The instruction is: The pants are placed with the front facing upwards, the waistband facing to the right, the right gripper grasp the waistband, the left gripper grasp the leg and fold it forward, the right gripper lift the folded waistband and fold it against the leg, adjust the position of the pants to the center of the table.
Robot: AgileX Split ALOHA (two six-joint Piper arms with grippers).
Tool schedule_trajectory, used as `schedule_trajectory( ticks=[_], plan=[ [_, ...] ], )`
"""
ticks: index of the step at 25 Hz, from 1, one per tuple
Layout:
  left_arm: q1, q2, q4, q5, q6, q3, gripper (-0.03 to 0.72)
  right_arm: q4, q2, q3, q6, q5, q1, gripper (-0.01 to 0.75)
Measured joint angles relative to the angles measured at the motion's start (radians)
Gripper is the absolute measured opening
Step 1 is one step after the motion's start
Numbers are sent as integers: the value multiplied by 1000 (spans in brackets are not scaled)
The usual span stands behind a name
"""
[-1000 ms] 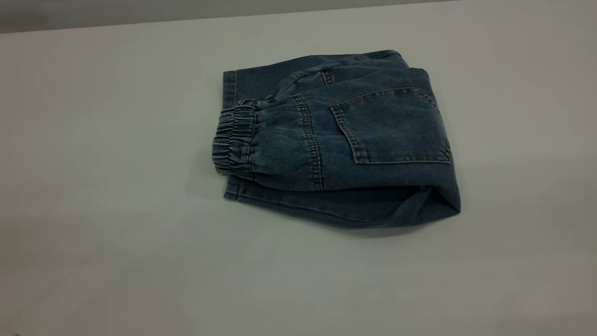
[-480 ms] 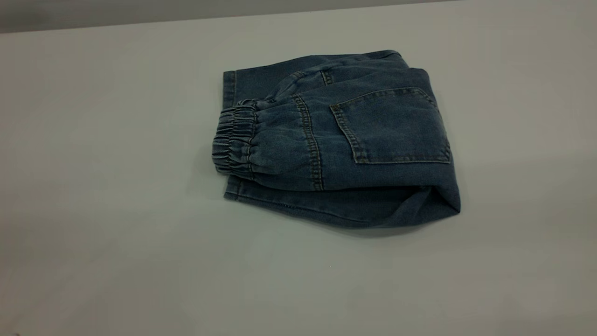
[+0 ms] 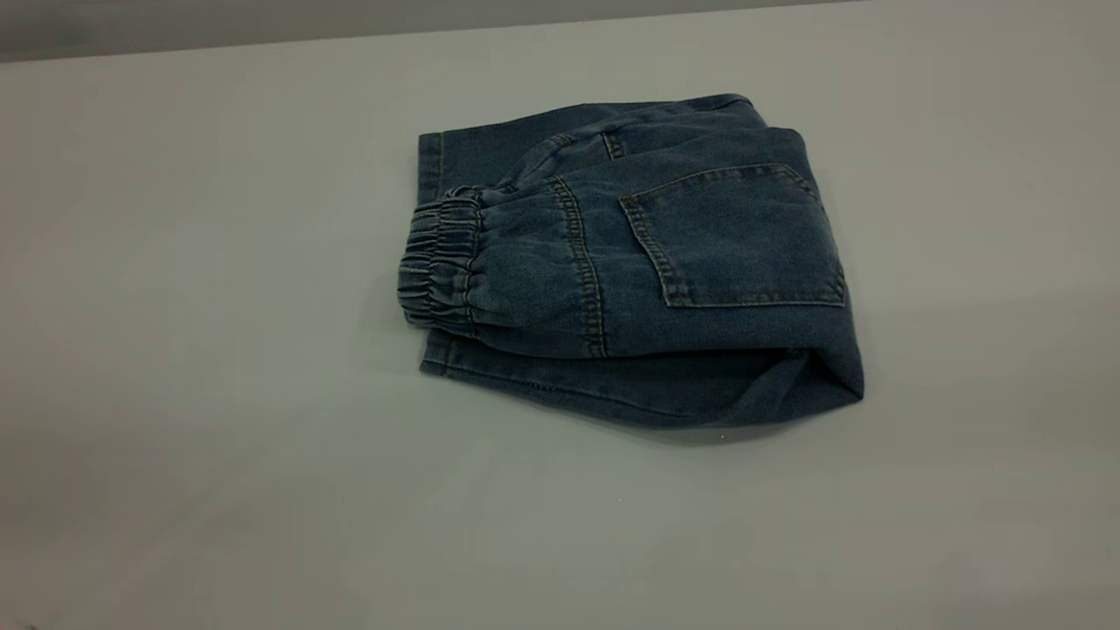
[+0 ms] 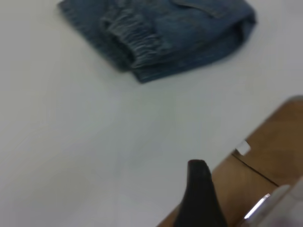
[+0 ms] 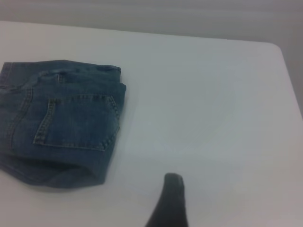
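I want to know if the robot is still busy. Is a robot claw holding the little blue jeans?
No. The small folded blue denim pants lie alone on the white table, with no gripper touching them.

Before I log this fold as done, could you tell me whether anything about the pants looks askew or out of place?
Nothing stands out. The pants lie folded on the table, waistband laid over the leg, back pocket facing up. Neither gripper touches them.
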Motion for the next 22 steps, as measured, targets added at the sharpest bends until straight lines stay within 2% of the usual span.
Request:
schedule_trajectory(
  ticks=[18, 22],
  plan=[
    [4, 0, -6, 0, 15, 1, 461, 3, 0, 1, -3, 0, 0, 573],
    [98, 0, -7, -1, 15, 1, 461, 3, 0, 1, -3, 0, 0, 573]
  ],
)
